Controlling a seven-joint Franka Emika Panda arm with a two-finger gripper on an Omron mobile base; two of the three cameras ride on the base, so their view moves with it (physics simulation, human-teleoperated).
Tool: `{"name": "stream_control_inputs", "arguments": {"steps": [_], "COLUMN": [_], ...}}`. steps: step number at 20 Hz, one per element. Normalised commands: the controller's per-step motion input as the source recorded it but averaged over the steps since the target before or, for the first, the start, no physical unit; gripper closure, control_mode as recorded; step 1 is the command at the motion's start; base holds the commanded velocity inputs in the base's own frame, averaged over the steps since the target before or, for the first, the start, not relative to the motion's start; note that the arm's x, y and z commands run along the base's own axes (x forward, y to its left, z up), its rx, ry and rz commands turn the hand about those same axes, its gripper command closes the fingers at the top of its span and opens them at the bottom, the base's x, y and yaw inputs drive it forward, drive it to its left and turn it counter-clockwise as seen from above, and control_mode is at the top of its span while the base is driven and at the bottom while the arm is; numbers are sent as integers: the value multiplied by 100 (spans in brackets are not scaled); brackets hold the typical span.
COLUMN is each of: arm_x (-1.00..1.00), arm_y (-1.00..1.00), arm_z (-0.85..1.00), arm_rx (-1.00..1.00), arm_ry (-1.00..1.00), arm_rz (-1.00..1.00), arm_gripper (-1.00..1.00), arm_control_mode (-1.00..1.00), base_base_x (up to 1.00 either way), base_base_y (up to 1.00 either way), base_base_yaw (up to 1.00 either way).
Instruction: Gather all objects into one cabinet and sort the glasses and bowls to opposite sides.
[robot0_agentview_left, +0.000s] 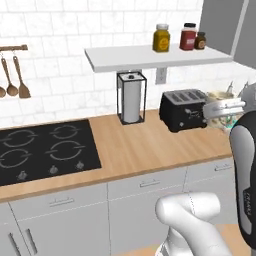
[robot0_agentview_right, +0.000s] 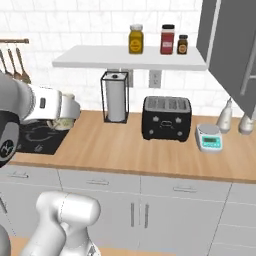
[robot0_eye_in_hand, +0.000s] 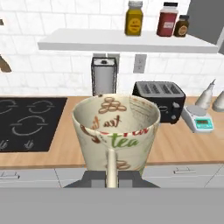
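In the hand view a cream mug with brown and green "tea" print stands upright and close, its handle pointing at the camera. My gripper is shut on that handle, with the mug held in the air above the wooden counter. The left base view has the cream mug at the hand in front of the toaster's right end. From the right base, the mug peeks out below the hand. The cabinet's grey door with a bar handle hangs at the upper right.
A white wall shelf carries three spice jars. On the counter stand a paper towel holder, a black toaster, a small scale and two grey shakers. A black cooktop lies at the left.
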Motion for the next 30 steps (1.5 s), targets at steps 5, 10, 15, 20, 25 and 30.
{"name": "stream_control_inputs", "arguments": {"steps": [5, 10, 15, 20, 25, 30], "arm_x": [0, 0, 0, 0, 0, 0], "arm_y": [0, 0, 0, 0, 0, 0], "arm_z": [0, 0, 0, 0, 0, 0], "arm_rx": [0, 0, 0, 0, 0, 0], "arm_ry": [0, 0, 0, 0, 0, 0], "arm_rz": [0, 0, 0, 0, 0, 0], "arm_gripper": [100, 100, 100, 100, 100, 100], "arm_control_mode": [100, 100, 100, 100, 100, 100], "base_base_x": [-49, -6, -1, 0, 8, 77], "base_base_y": [-11, 0, 0, 0, 0, -30], "base_base_yaw": [-56, -69, -69, -70, -67, -36]}}
